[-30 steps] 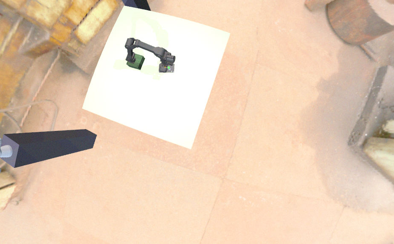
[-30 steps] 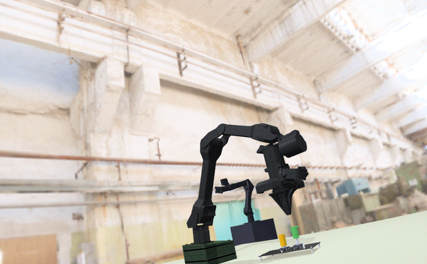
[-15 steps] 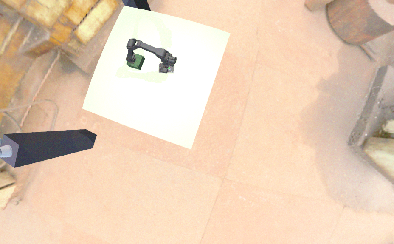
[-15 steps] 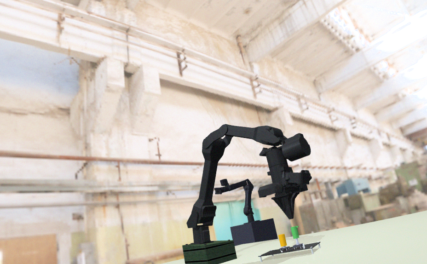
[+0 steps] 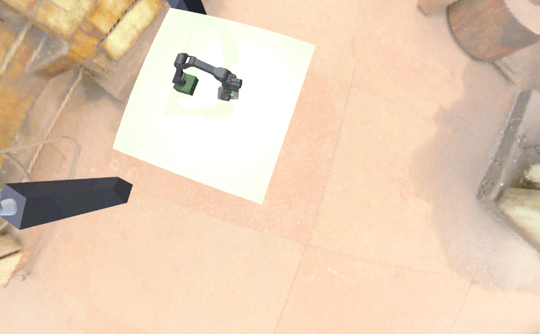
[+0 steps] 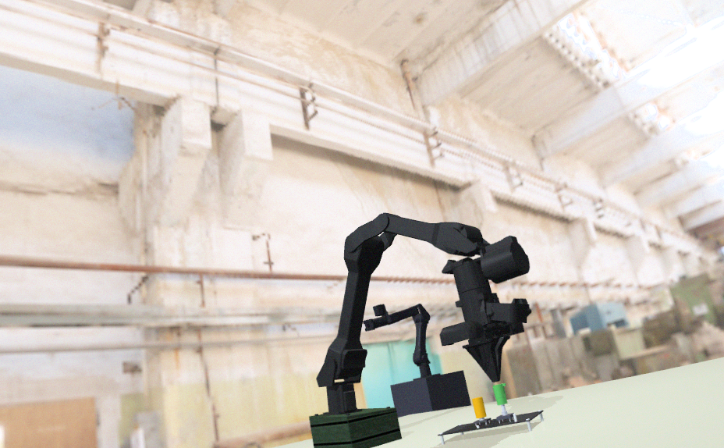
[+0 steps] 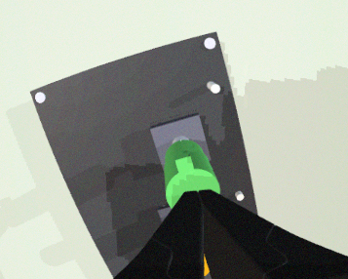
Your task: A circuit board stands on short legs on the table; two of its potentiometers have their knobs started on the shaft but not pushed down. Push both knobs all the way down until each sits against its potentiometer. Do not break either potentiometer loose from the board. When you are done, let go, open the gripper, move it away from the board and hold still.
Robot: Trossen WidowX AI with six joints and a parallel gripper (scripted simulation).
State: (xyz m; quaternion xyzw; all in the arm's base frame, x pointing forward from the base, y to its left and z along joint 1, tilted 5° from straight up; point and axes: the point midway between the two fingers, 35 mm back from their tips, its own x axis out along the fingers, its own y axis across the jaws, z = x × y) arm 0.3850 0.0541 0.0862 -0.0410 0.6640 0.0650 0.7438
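Above the pale table, only the exterior view shows green's shaft

Background arm: a second black arm was seen mounted on a dark box.
Floor: a long dark beam was shown beyond the table.

In the exterior view, the circuit board stands on legs on the surface, right of the arm's base block. The left knob is over its potentiometer; the right knob is up its shaft, above its potentiometer. The hand is directly over the right knob. A second block lies behind.
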